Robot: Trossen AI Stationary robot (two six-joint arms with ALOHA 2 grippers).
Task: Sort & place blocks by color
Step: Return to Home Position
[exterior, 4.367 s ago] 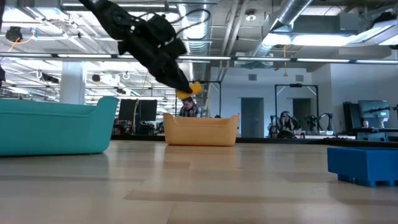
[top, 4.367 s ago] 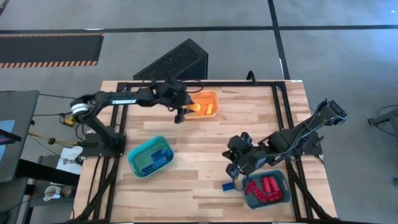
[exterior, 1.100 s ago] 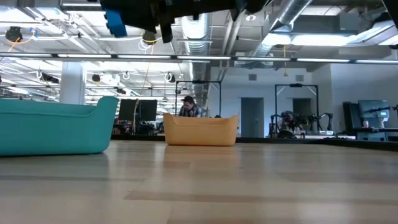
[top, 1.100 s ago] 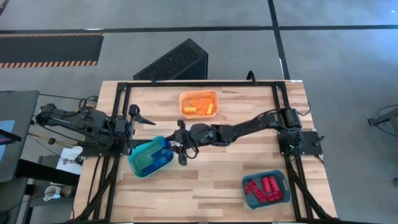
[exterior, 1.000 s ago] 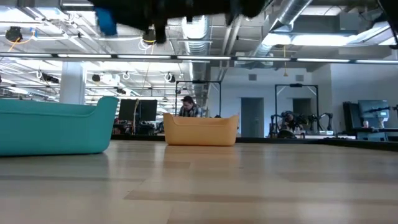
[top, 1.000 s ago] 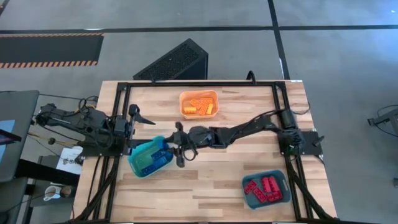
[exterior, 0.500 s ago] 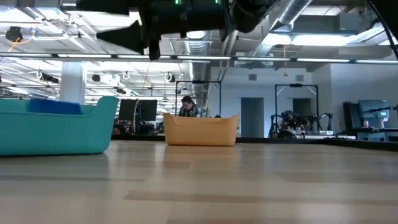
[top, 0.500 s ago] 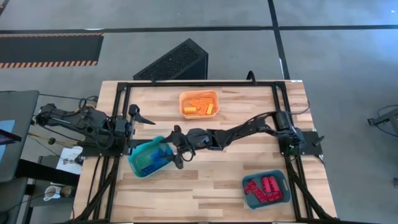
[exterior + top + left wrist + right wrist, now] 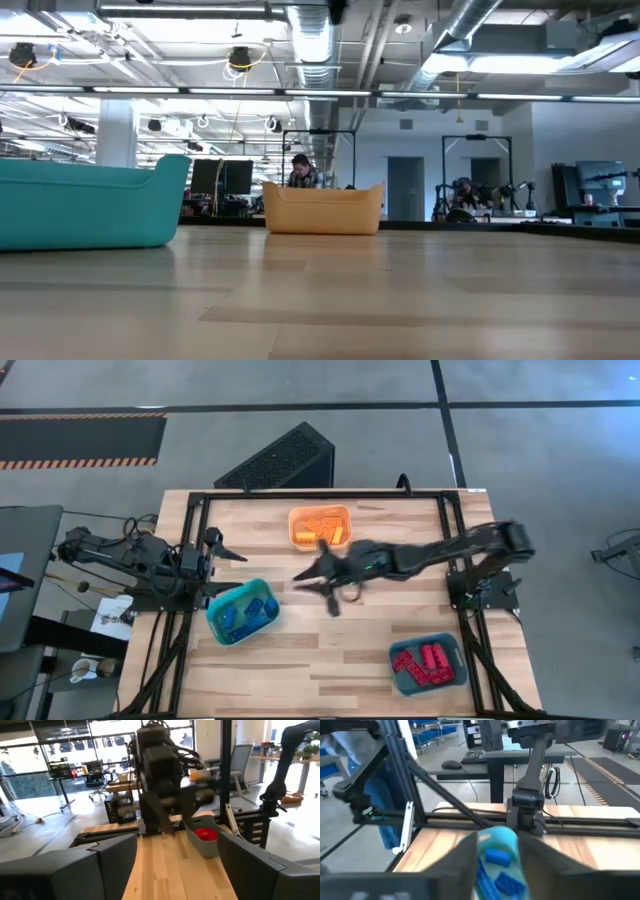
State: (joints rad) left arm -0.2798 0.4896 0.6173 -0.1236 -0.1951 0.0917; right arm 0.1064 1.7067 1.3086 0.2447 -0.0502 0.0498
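Robotics lab: ceiling ducts [image 9: 308, 40], monitors [image 9: 222, 177].

Table [image 9: 400, 610]: carries three bins, well apart.
Far bin [image 9: 293, 528]: back middle; far blocks [image 9: 322, 530] lie in it.
Left bin [image 9: 212, 618]: front left; left blocks [image 9: 242, 615] inside.
Right bin [image 9: 428, 639]: front right corner; right blocks [image 9: 425, 660] inside.
Right gripper [image 9: 322, 585]: over the table's middle, just in front of the far bin.
Left gripper [image 9: 222, 546]: at the left edge, behind the left bin.
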